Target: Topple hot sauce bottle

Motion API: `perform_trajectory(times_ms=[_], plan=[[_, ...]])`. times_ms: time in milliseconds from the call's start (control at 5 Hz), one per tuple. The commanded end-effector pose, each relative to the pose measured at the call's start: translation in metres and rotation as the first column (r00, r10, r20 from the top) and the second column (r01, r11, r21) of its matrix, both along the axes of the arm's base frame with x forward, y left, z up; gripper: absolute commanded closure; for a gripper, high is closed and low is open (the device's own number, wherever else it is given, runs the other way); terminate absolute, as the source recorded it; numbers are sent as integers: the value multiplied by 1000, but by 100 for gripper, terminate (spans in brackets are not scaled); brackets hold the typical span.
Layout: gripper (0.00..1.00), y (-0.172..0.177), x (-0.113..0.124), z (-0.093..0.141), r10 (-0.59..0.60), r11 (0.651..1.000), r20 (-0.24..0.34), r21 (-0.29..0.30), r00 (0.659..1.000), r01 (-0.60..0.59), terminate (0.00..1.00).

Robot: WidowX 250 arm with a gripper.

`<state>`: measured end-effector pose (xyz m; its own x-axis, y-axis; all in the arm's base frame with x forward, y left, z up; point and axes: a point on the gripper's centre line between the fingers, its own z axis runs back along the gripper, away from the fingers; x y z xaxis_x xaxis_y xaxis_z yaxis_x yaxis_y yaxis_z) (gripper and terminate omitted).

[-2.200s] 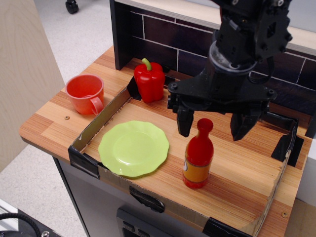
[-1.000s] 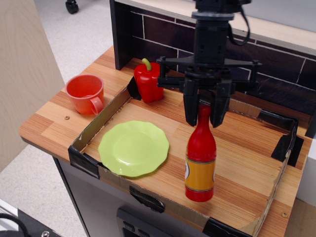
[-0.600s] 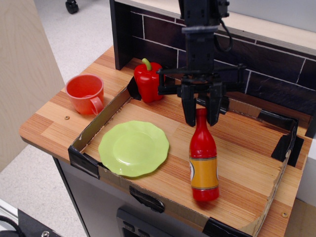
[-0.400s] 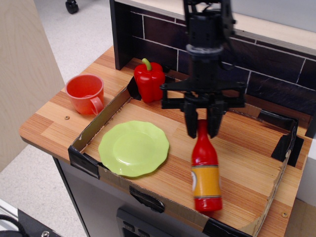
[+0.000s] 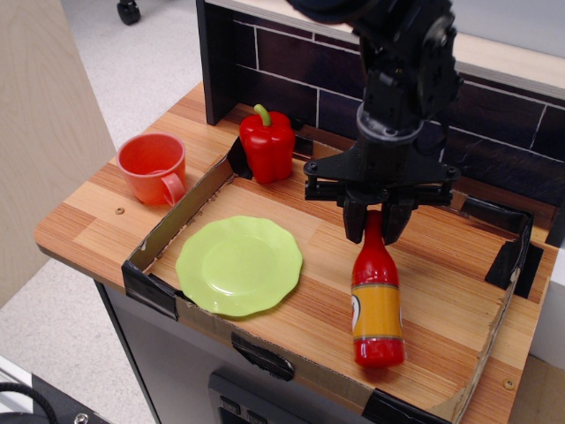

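- Bare wood right of the hot sauce bottle (image 5: 377, 305), up to the cardboard tray wall (image 5: 508, 291).
- Left side: green plate (image 5: 239, 264) covers the floor.
- Red bell pepper (image 5: 267, 144) stands at the back-left corner; brick backsplash (image 5: 291, 84) closes the rear.
- Orange cup (image 5: 155, 168) sits outside the tray, well apart.

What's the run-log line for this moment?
gripper: shut on hot sauce bottle neck | bottle: tilted, base toward front edge | green plate: left, untouched

Orange-red cup (image 5: 154, 167) at left on wooden worktop (image 5: 84, 208); red bell pepper (image 5: 267, 144) by dark tiled backsplash (image 5: 282, 79); lime-green plate (image 5: 238, 265) inside shallow cardboard tray (image 5: 168, 225).
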<state>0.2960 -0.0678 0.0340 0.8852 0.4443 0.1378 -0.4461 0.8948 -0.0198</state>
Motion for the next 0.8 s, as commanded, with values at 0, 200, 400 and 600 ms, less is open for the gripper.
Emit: perform_trajectory(times_ms=[0,200,400,600], plan=[[100,6,22,-3,19,999,19,-39,1000,-18,0],[0,8,24,-3,46,998,-14,-52,999,-47,0],[0,9,22,-1,50,998,-3,-38,999,-50,0],[0,12,23,11,92,996,0,-3,996,-92,0]])
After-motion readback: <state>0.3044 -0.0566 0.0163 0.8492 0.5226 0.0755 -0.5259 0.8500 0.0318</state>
